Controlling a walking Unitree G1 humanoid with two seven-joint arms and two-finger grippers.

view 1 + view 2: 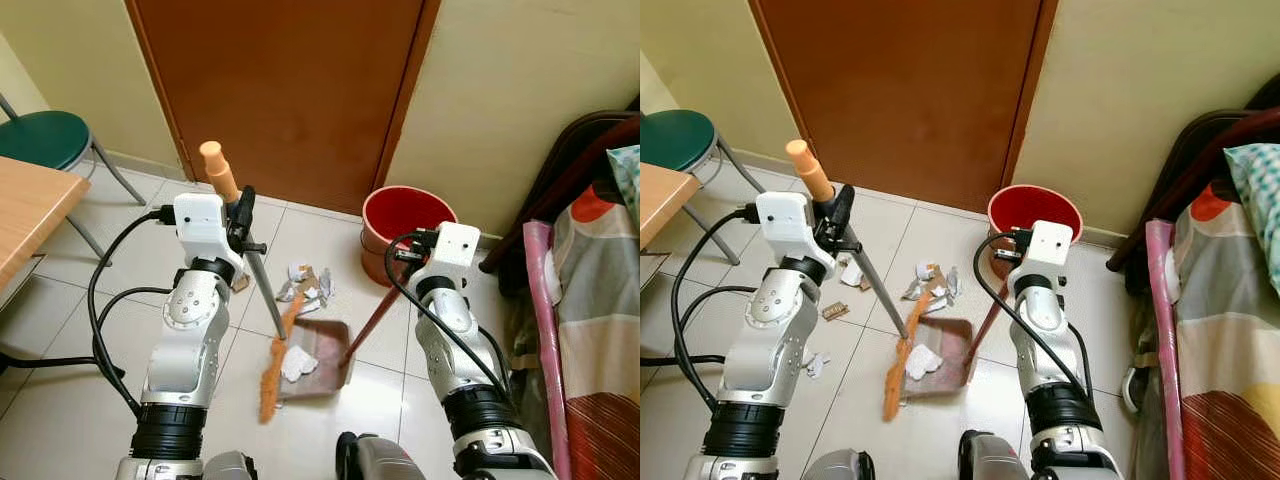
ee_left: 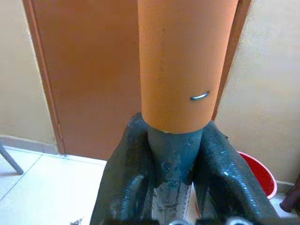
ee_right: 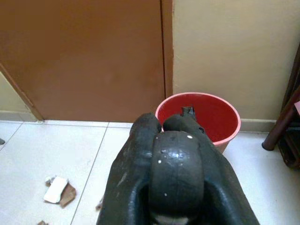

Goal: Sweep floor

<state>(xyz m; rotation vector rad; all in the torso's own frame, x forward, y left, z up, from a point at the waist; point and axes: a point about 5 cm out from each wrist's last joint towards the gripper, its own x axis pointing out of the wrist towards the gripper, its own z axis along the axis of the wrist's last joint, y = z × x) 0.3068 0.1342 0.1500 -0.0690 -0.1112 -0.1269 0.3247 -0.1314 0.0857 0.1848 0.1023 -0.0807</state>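
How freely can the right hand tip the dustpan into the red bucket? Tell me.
Probably yes. The right hand grips the dustpan by its long handle, and the red bucket stands open just beyond it by the wall. Nothing lies between them; the broom is on the pan's left side.

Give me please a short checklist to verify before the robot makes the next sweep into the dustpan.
1. Left gripper shut on the broom handle: ok.
2. Right gripper shut on the dustpan handle: ok.
3. Dustpan flat on the tiles: ok.
4. Broom head beside the dustpan's edge: ok.
5. Paper scraps all collected: not ok, several lie beyond the dustpan.
6. Red bucket near for emptying: ok.
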